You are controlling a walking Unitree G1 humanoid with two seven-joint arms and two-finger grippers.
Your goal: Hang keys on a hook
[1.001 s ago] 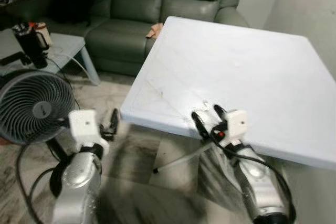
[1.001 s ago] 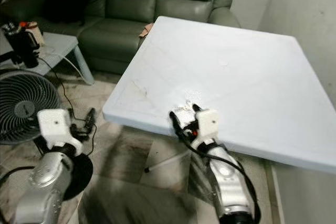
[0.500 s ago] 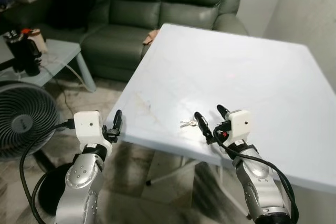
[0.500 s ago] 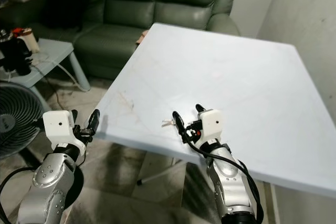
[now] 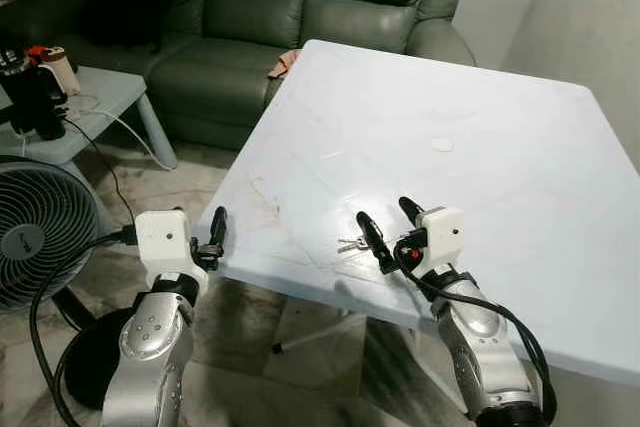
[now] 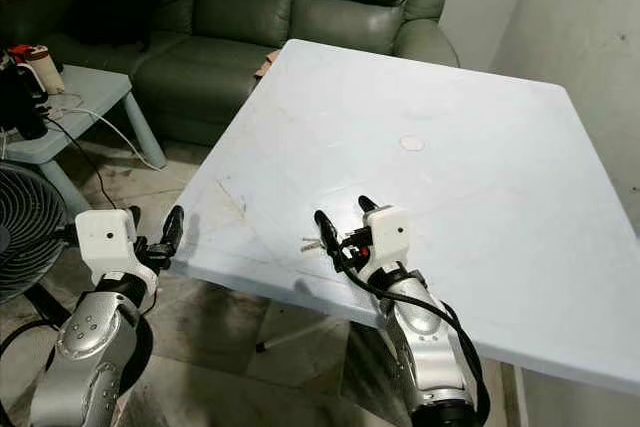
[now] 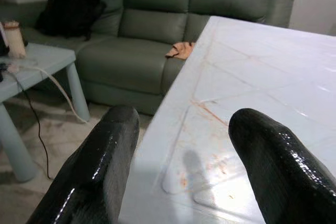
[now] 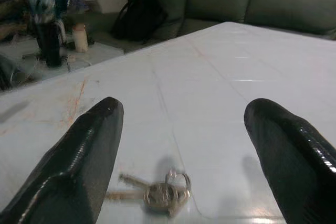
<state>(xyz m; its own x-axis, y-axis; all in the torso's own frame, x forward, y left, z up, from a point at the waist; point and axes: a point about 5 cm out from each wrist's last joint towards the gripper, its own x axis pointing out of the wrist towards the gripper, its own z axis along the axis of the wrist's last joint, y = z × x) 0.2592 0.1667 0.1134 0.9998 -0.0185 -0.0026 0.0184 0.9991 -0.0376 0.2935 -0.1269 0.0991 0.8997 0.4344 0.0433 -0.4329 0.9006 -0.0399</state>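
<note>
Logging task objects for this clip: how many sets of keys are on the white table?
1: a small bunch of silver metal keys on a ring lies near the white table's front edge, just ahead of the right gripper, whose jaws are open.

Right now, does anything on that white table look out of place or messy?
The keys lie loose on the white table near its front edge, just ahead of the open right gripper. Faint orange-brown scuff marks streak the tabletop near its corner. Nothing looks spilled or broken.

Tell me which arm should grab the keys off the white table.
Right. The right gripper is open over the table, with the keys lying lower than its fingers. The left gripper hangs off the table's near-left edge, farther away.
</note>
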